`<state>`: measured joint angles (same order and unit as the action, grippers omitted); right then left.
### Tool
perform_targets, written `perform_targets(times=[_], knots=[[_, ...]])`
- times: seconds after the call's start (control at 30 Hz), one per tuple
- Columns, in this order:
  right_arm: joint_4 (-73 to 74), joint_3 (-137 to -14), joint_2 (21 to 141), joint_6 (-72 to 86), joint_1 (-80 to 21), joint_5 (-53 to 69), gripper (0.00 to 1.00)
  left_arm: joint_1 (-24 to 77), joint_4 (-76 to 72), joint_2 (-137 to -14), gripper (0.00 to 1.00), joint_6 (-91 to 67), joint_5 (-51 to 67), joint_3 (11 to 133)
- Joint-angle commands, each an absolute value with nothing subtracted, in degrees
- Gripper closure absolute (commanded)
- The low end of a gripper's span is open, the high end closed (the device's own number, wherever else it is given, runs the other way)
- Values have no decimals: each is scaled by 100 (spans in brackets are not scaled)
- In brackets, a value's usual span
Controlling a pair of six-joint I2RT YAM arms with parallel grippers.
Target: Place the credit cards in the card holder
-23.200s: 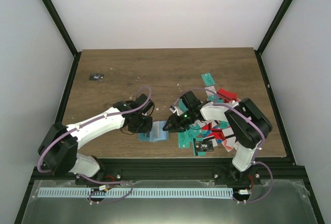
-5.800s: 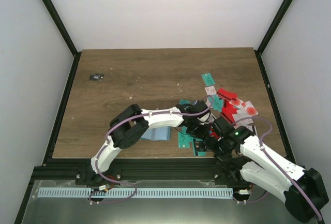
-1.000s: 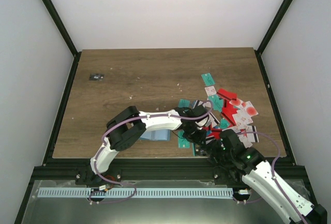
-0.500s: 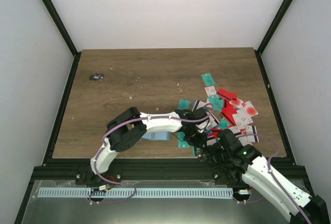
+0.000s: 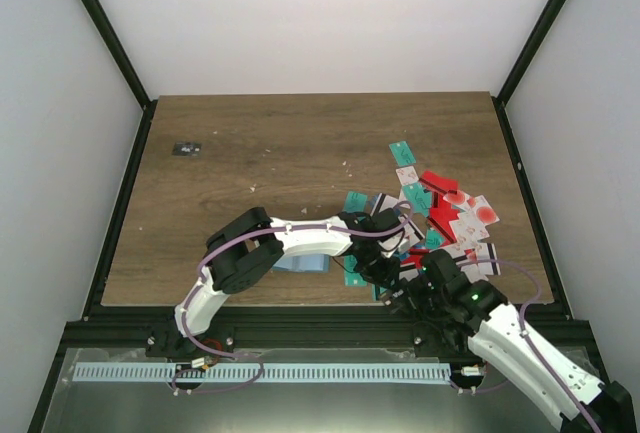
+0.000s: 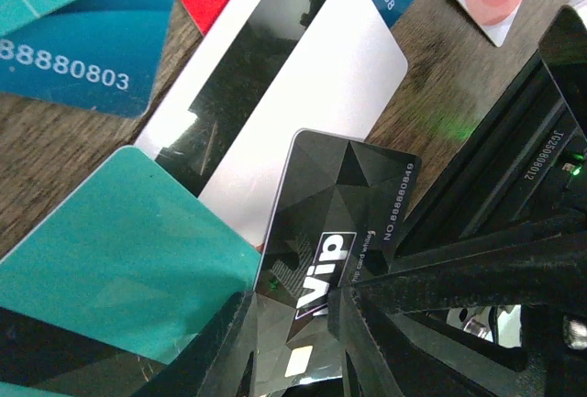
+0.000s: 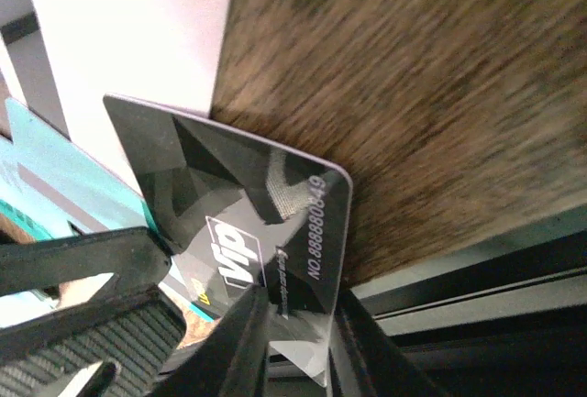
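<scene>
– Firstly, entry one: the hands?
– Left hand [image 6: 295,314]: part open, its fingers around one end of a black plastic VIP card [image 6: 344,204] with a faceted pattern and a white number along one edge. Right hand [image 7: 295,328]: its fingers stand on either side of a neighbouring edge of the same card. Cannot tell whether they actually pinch it. The two hands sit just beside each other.
– Entry two: attitude of that card?
– Tilted, with one corner raised off the brown wood-grain surface [image 7: 413,67] and a shadow beneath it.
– Entry three: the other cards?
– Loose heap of thin plastic credit cards [image 5: 450,215] in teal, red, white and pink, spread beyond the left hand and to its right. Directly under the VIP card lie a white card with a dark stripe [image 6: 312,94] and a teal card [image 6: 119,259]. A blue numbered card [image 6: 83,49] lies farther ahead of the left hand.
– Entry four: the holder?
– Flat blue-grey folding card holder [image 5: 300,263], lying on the surface behind the left hand. It is partly covered by that arm's forearm and is apart from the right hand.
</scene>
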<state>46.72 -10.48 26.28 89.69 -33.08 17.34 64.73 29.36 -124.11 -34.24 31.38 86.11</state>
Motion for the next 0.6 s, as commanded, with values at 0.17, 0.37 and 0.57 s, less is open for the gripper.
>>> perform_targets(times=[0.17, 0.37, 0.57], knots=[[5104, -1124, 2358, 8978, -3264, 1503, 91, 6613, 3100, -12455, 73, -3531, 3313, 8419], [5274, -1334, 2363, 8856, -3265, 1439, 97, 6511, 3080, -12323, 73, -3598, 3274, 8437], [5472, -1668, 2382, 8697, -3265, 1294, 99, 6352, 3009, -11997, 73, -3778, 3188, 8448]])
